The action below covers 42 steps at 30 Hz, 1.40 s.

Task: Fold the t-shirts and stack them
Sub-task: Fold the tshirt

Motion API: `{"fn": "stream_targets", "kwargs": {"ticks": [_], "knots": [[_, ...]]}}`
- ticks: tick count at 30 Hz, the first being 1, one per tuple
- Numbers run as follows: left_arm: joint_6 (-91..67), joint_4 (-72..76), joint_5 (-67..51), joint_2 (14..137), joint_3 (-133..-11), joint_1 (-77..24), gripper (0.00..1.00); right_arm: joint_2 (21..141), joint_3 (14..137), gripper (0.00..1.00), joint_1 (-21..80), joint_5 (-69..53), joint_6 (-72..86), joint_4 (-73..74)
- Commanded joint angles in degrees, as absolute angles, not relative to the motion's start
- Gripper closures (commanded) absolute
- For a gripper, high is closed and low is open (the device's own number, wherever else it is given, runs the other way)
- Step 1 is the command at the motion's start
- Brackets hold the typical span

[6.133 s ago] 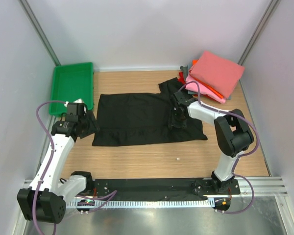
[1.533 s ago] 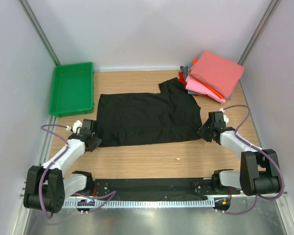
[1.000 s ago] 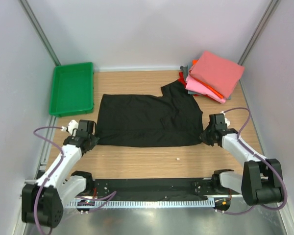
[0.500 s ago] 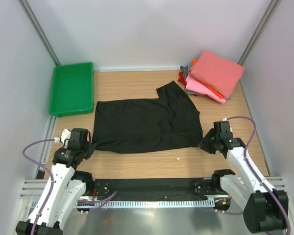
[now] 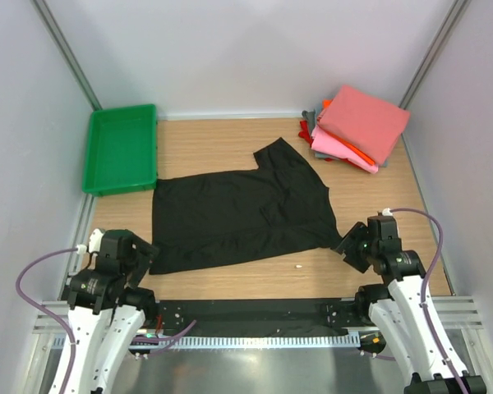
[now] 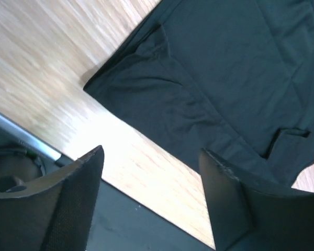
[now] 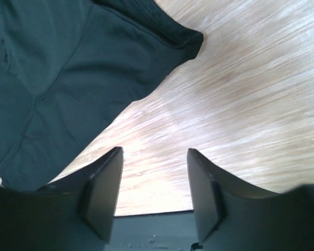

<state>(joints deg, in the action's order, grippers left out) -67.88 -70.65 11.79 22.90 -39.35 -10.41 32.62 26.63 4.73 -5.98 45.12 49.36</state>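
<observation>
The left arm is sitting folded close to its base, the left gripper (image 5: pixel 141 253) pointing at the near-left corner of the black shirt (image 5: pixel 238 217). Its jaws are standing wide apart with nothing between them. The right gripper (image 5: pixel 351 246) is mirroring this just beside the shirt's near-right corner, jaws likewise wide and empty. The shirt is lying spread and skewed on the table (image 5: pixel 230 275), close to the folded stack (image 5: pixel 360 125) at the far right.
</observation>
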Motion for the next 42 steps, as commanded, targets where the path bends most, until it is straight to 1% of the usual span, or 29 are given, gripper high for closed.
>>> {"fn": "stream_targets", "kwargs": {"ticks": [1,5,6,8,9,10,11,12,13,14,16,17,18,19,20,21,22,23,24,26,27,28,29,31,32,36,37,42], "knots": [[-63.13,-73.74,10.37,23.37,-43.93,-10.46,0.22,31.99,32.85,0.38,4.75,-7.56,41.85,50.71],[-54.08,-68.32,8.88,24.95,-47.72,-10.46,0.21,35.06,36.29,0.29,4.74,-9.04,41.47,46.94],[-52.49,-67.33,8.96,26.53,-49.03,-10.46,0.21,36.2,36.73,0.28,4.75,-12.53,41.57,41.63],[-46.97,-64.18,9.4,28.47,-50.09,-10.46,0.21,42.95,38.22,0.28,4.75,-14.23,44.19,37.98],[-45.28,-63.55,9.58,30.83,-51.14,-10.46,0.21,46.55,41.54,0.27,4.83,-16.15,44.82,34.31],[-45.0,-63.54,9.15,31.89,-52.11,-10.37,0.21,52.59,43.4,0.28,6.14,-17.13,45.26,32.28],[-42.56,-62.07,8.1,32.95,-52.55,-10.46,0.22,56.56,45.85,0.27,6.94,-15.57,45.61,30.95],[-42.19,-60.83,7.65,33.57,-52.65,-10.46,0.22,59.99,51.8,0.27,8.16,-14.34,44.66,28.68],[-41.32,-59.86,6.34,34.53,-53.08,-10.46,0.22,63.6,55.16,0.27,10.17,-11.54,43.52,27.7],[-38.79,-58.2,5.81,35.06,-53.52,-10.46,0.22,72.59,63.2,0.27,11.33,-9.95,42.46,27.34],[-35.87,-56.78,5.89,36.03,-54.23,-10.46,0.21,82.91,72.99,0.27,14.04,-6.44,36.85,28.2],[-35.77,-56.34,7.37,36.3,-54.14,-10.46,0.21,92.89,84.44,0.26,14.67,-4.94,34.74,31.87],[-35.42,-55.73,6.6,36.56,-53.71,-10.37,0.2,98.82,90.64,0.27,15.11,-3.44,30.45,34.17],[-34.64,-54.33,4.24,36.04,-53.01,-10.37,0.2,103.84,96.97,0.27,15.47,-2.38,28.93,36.45],[-33.67,-50.75,-2.05,35.34,-52.04,-10.37,0.21,108.41,108.17,0.27,15.64,-1.07,27.26,39.17],[-32.71,-49.23,-4.37,34.64,-50.12,-10.37,0.21,117.51,113.33,0.27,15.64,-0.45,25.33,39.72],[-32.7,-48.44,-4.57,34.02,-49.92,-10.37,0.21,121.34,118.34,0.28,15.64,-0.27,24.27,40.34],[-32.78,-48.95,-3.79,32.62,-49.92,-10.37,0.2,125.9,128.57,0.28,15.82,2.17,23.47,42.26],[-33.74,-49.04,-0.82,31.91,-49.66,-10.37,0.19,132.99,133.46,0.28,15.73,3.15,23.03,43.32],[-34.28,-47.99,1.13,29.72,-48.61,-10.28,0.18,139.72,145.74,0.28,15.73,4.91,21.27,44.56],[-34.1,-47.9,0.71,29.1,-48.69,-9.76,0.18,143.66,147.72,0.29,15.73,5.88,20.83,43.95],[-34.1,-48.07,0.79,28.66,-48.69,-9.58,0.18,144.48,147.74,0.29,15.91,6.32,19.79,42.55],[-34.19,-48.34,1.05,28.22,-48.78,-9.41,0.18,144.84,146.35,0.29,15.91,6.94,19.08,37.67],[-34.28,-48.34,1.23,28.39,-48.78,-9.06,0.18,145.28,143.45,0.3,16.43,10.89,16.98,33.07],[-34.28,-48.34,1.23,28.74,-48.78,-8.79,0.18,146.07,143.96,0.3,16.52,12.03,16.53,30.96],[-33.93,-47.99,0.26,28.48,-48.69,-6.16,0.18,150.99,148.79,0.31,16.87,14.23,15.73,30.5],[-33.93,-47.9,-1.39,28.3,-48.69,-5.8,0.19,151.69,148.36,0.31,17.05,14.33,15.65,30.15],[-33.84,-47.9,-1.49,28.3,-48.52,-5.36,0.19,153.01,146.16,0.3,18.45,14.33,15.38,28.48]]}}
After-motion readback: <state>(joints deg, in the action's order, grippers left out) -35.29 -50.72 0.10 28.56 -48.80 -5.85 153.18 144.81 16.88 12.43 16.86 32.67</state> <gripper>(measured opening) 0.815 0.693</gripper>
